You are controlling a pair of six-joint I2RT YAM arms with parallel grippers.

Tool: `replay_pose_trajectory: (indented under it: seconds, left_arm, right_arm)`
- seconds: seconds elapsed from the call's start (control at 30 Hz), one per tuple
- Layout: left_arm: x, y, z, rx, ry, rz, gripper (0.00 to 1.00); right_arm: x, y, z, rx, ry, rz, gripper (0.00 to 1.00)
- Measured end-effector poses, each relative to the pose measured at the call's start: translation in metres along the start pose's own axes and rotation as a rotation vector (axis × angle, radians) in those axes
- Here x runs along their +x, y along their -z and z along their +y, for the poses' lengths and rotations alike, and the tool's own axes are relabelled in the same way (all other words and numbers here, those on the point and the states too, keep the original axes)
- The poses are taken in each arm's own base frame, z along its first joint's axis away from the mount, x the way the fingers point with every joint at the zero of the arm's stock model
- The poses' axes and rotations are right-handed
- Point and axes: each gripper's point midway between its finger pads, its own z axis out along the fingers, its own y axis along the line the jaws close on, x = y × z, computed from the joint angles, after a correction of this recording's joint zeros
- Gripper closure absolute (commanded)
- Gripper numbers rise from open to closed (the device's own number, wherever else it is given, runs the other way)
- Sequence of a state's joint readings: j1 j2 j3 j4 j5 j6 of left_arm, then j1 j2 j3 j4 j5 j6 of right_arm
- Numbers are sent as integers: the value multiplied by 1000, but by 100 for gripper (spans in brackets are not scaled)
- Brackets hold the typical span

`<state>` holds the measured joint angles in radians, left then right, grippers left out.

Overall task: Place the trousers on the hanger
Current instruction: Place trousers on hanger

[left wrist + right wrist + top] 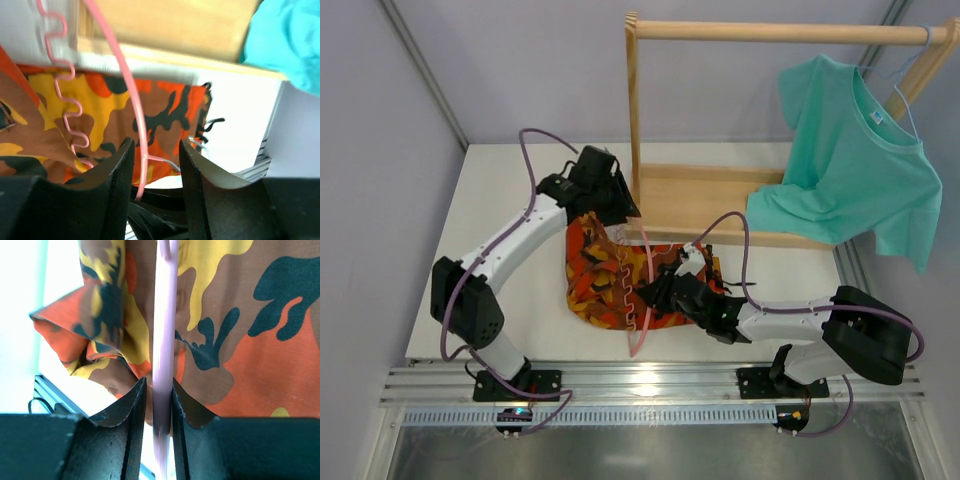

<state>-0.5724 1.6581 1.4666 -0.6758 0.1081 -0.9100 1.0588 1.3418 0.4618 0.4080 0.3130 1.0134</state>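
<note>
1. The right hand (pixel 158 381) is pinched narrow on one thin arm of the hanger (pixel 164 330), with the rod right between its pads. It's a smooth skinny rod and not much contact, so my guess is it twists or slides in that pinch as soon as cloth weight loads it.
2. The left hand (pixel 156 145) is only part open. Another pink run of the hanger lies beyond the fingertips and touches neither finger, as far as I can tell. If it reaches in off-centre, it could shove the wire instead of catching it. With the other end clamped, that would lever the whole hanger.
3. The trousers (pixel 600 285) lie bunched on the worktop (pixel 500 170), directly behind the rod the right hand grips and just past the left hand's fingertips. The ridged bar (pixel 67 100) lies across the cloth, off to one side of the left hand. I can't tell if any cloth actually goes over it. If none does, a lift just brings the hanger up bare.
4. The black drawstrings (pixel 212 122) trail out past the left hand's far finger, so they look like prime snag material.
5. The wooden rack (pixel 720 200) sits just beyond the left hand, so a careless swing upward could clip it.
</note>
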Motion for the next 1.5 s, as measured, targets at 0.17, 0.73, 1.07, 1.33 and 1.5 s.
replay_pose_trajectory:
  seconds: [0.17,0.73,1.07,1.33,1.5]
  left_arm:
    - [-31,46,9,-74,-100,-129,81]
    - [80,6,142,-220,-126,241,99]
    - [117,-23,120,2,-72,284,100]
    - [117,-28,116,45,-56,267,97]
    - [110,-23,109,48,-74,252,73]
  right_arm:
    - [2,0,-5,18,15,8,73]
    - [5,-9,23,-7,33,31,96]
    - [10,-12,35,-40,42,48,96]
    - [20,-20,54,-81,79,90,78]
    - [25,-19,58,-89,101,102,75]
